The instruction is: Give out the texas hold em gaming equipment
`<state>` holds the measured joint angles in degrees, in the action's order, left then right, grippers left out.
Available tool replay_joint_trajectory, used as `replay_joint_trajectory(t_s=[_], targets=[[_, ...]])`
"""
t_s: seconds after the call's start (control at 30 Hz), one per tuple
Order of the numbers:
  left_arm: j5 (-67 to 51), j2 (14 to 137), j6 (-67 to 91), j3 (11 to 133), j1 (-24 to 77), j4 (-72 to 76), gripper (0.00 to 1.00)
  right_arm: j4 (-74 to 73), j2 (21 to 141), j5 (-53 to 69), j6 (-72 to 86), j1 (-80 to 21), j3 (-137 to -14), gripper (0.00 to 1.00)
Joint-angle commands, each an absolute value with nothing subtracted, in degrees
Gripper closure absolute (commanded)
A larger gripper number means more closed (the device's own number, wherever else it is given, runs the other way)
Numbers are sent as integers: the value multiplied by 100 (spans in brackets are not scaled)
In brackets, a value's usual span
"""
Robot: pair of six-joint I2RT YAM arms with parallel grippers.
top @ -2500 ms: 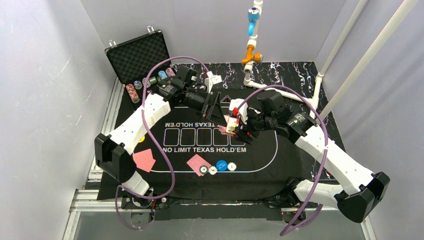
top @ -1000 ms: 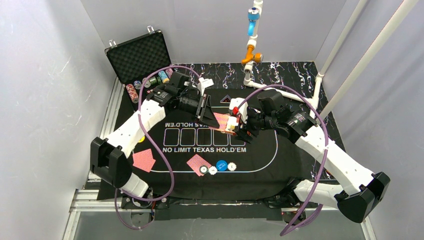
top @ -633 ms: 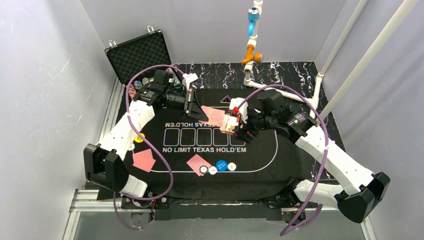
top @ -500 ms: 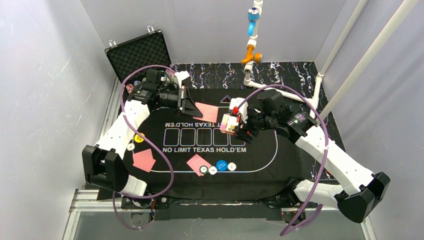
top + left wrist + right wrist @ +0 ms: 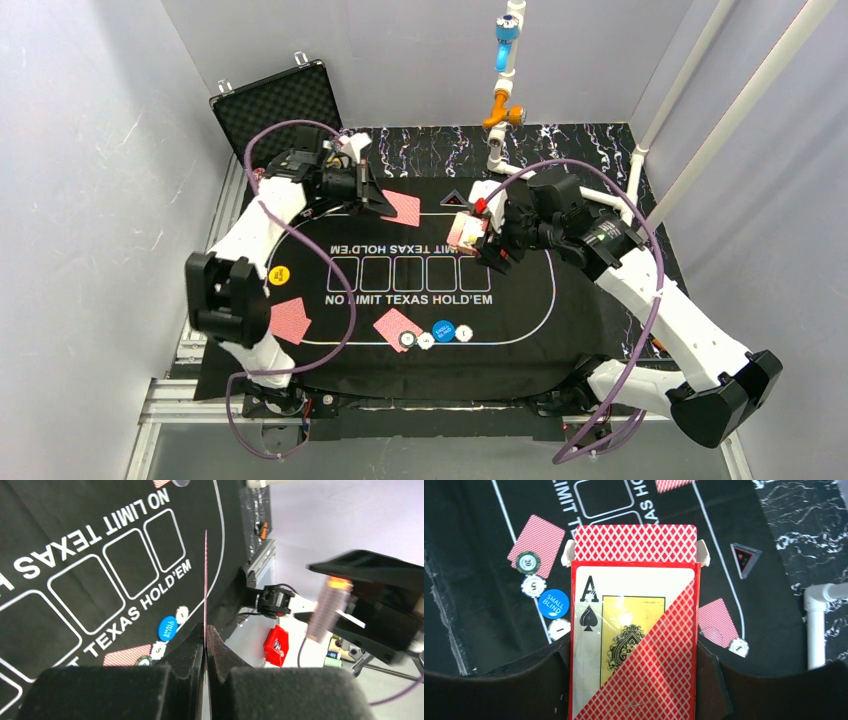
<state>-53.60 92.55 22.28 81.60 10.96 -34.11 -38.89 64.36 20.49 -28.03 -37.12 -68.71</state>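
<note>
My right gripper (image 5: 480,238) is shut on the card deck (image 5: 463,231), held above the black mat (image 5: 520,310). In the right wrist view the deck (image 5: 634,630) shows an ace of spades and a red pattern, with a finger on each side. My left gripper (image 5: 376,198) is shut on one red-backed card (image 5: 404,208) over the back of the mat, just left of centre. That card (image 5: 205,575) appears edge-on between the pressed fingers (image 5: 190,650). Two cards (image 5: 288,320) (image 5: 397,326) lie face down near the front. A blue button (image 5: 444,330), chips (image 5: 407,340) and a white button (image 5: 464,333) sit beside them.
An open black foam-lined case (image 5: 275,108) stands at the back left. A yellow button (image 5: 282,272) lies at the mat's left edge. A white pipe stand (image 5: 497,120) with orange and blue fittings rises at the back. Another face-down card (image 5: 718,622) with a white chip (image 5: 739,647) lies under my right arm.
My left gripper closed on a card at the deck and carried it left and back across the mat. My right gripper lifted the deck slightly toward the back.
</note>
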Motion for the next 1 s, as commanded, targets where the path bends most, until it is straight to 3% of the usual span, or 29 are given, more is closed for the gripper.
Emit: replay_joint_trajectory(t_s=[0.0, 0.33, 0.6, 0.97], targets=[[-4774, 9932, 2439, 8579, 1675, -3081, 100, -3673, 6377, 2041, -2733, -3467, -7295, 99], [-3173, 11112, 3302, 8717, 3004, -1259, 100, -4055, 6617, 2101, -2940, -2774, -7808, 99], [-2305, 12044, 3453, 9196, 3413, -1078, 100, -4294, 6766, 2102, -3063, -2759, -8049, 99], [-2176, 13042, 3437, 10122, 3692, -1444, 100, -4424, 6653, 2101, -3066, -2751, -7962, 99]])
